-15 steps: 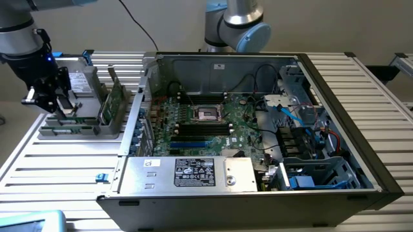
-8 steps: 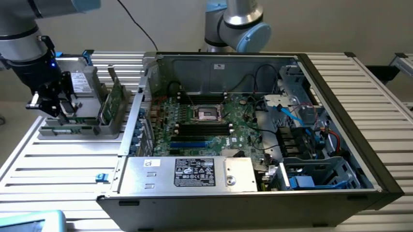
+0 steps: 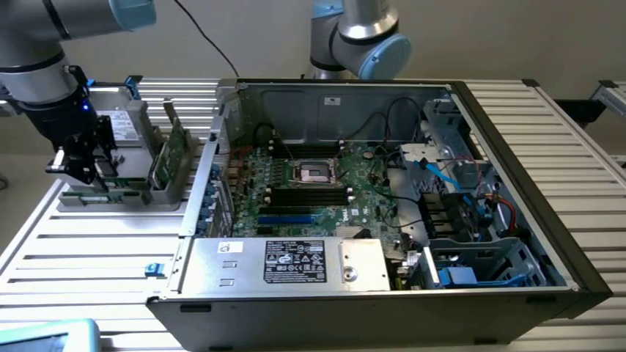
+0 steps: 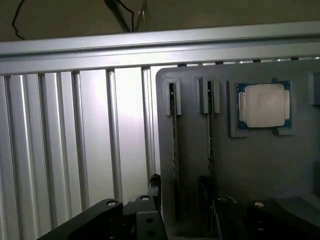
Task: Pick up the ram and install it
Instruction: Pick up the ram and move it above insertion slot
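Observation:
Two ram sticks stand on edge in slots of a grey holder (image 4: 250, 165). In the wrist view I see them edge-on, one (image 4: 173, 150) beside the other (image 4: 210, 145). My gripper (image 4: 179, 192) is open just above the holder, with one dark finger (image 4: 154, 186) on each side of the first stick and not touching it. In the exterior view my gripper (image 3: 86, 167) hangs over the holder (image 3: 117, 196) at the exterior view's left, beside the open computer case (image 3: 509, 147).
A square silver processor chip (image 4: 263, 105) lies in a pocket of the holder. A green board (image 3: 174, 155) stands upright at the holder's case side. Inside the case, the motherboard (image 3: 293, 209) shows black memory slots (image 3: 308, 195), a power supply (image 3: 293, 262) and cables (image 3: 445, 176). Ribbed aluminium table (image 4: 100, 140) lies all around.

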Available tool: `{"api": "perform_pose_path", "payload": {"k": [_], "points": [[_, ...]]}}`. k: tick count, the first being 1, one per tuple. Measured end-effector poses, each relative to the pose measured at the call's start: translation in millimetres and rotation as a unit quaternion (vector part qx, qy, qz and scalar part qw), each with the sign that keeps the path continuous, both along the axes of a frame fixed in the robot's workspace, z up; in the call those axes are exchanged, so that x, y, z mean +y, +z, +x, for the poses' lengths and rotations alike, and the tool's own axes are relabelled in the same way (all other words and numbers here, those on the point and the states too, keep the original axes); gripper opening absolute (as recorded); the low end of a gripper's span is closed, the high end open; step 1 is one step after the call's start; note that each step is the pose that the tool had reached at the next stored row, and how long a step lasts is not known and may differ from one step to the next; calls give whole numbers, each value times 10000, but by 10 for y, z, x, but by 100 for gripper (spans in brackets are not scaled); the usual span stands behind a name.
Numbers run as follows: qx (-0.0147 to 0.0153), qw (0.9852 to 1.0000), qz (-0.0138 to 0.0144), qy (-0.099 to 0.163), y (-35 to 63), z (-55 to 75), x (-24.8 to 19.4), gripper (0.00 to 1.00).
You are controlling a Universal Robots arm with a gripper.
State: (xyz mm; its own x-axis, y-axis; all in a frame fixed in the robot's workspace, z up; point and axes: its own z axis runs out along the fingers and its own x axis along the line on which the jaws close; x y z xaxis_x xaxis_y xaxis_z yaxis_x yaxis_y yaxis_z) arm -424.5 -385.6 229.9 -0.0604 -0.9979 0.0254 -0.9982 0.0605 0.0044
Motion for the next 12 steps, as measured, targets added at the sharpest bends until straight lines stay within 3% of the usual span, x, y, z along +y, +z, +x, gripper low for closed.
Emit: {"api": "perform_pose_path", "payload": {"k": [12], "points": [[-6,10000,0,1,-199,-12,-9,43]]}}
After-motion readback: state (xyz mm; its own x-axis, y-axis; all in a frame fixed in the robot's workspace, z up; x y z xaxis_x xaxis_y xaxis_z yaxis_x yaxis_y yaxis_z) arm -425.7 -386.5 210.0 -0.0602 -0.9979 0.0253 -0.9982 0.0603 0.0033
